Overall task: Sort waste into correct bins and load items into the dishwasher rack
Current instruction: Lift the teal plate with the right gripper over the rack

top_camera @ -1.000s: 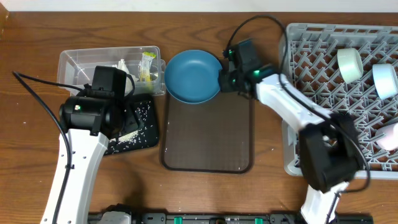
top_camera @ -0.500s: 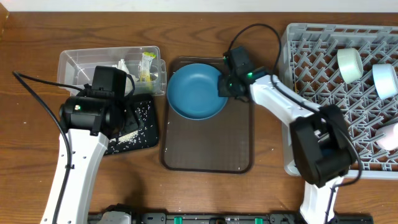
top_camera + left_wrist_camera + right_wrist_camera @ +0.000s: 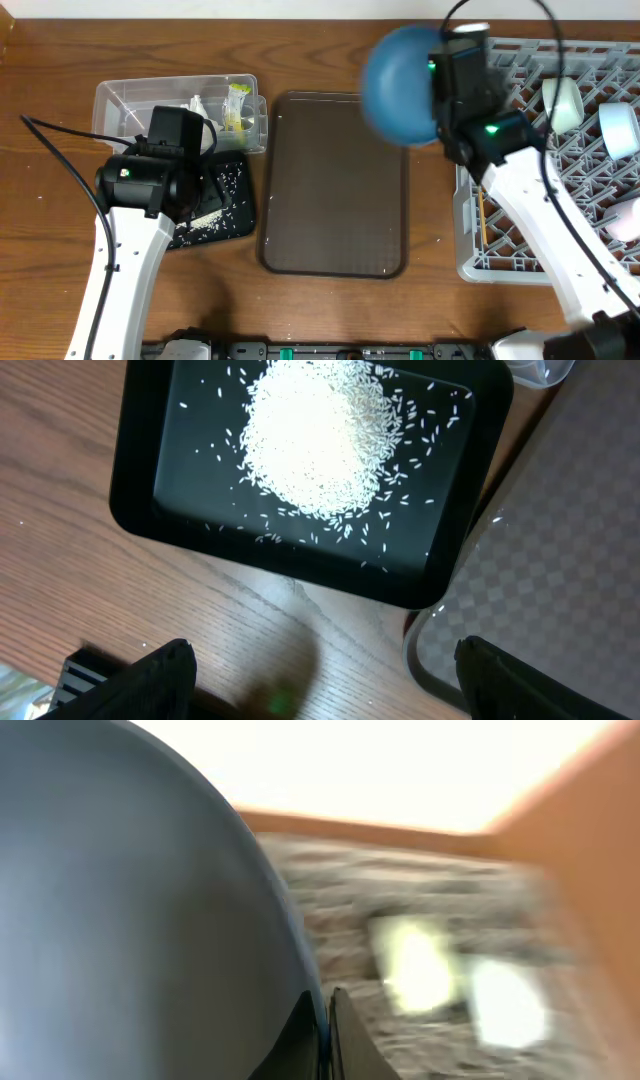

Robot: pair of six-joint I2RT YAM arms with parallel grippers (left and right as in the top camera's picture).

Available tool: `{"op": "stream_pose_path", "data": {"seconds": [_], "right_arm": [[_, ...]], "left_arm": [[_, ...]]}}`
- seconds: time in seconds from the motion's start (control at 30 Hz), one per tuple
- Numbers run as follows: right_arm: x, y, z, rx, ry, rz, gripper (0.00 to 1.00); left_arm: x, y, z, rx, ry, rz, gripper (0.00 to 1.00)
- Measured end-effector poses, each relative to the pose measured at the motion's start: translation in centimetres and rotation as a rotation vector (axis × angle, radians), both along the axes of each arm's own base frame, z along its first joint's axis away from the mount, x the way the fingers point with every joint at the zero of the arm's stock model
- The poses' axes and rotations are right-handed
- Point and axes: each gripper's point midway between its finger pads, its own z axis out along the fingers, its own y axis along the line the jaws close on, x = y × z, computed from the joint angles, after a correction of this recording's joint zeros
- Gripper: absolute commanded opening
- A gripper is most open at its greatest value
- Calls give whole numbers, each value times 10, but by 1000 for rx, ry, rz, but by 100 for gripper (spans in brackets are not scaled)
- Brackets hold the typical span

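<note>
I count one dark blue plate [image 3: 395, 85], one mint-green bowl [image 3: 563, 103], one light blue bowl [image 3: 620, 130], one pinkish cup [image 3: 628, 220], one grey rack [image 3: 590, 60], one clear tub [image 3: 130, 95], one black tray [image 3: 135, 470], one brown serving tray [image 3: 335, 190].

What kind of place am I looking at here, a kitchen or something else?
Likely a lab bench staged as a kitchen clean-up station: a grey dishwasher rack and a black tray of rice sit on a wooden table, worked by two robot arms.

Your dark blue plate [image 3: 398, 85], blurred, tilted up on edge in the air, just beside the grey rack's [image 3: 467, 240] far-left corner.
</note>
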Motion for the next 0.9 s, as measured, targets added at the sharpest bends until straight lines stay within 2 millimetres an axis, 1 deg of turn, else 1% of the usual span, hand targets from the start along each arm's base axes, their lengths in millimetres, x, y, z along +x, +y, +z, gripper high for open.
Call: {"op": "stream_pose_path", "data": {"seconds": [0.03,0.13,0.17,0.23,0.33,0.4,0.53,0.77,0.9], "right_arm": [[-2,-19,11,-63,-29,-78,1],[-12,-68,34,-188,-90,-287,1],[-17,-87,40,-221,-106,-362,1],[-26,-115,48,-267,-120,-477,1],[-36,-141,50,-315,-108,-578,1],[-38,-149,46,-339,-90,-612,1],[-31,-153,30,-374,-41,-627,1],[-14,-151,-5,-413,48,-605,1],[-6,-149,-21,-418,83,-583,1]], "left_arm": [[0,0,0,0,0,0,86],[0,0,0,0,0,0,86],[0,0,0,0,0,0,86],[0,0,0,0,0,0,86],[0,0,0,0,0,0,86],[0,0,0,0,0,0,86],[0,0,0,0,0,0,86],[0,0,0,0,0,0,86],[0,0,0,0,0,0,86]]}}
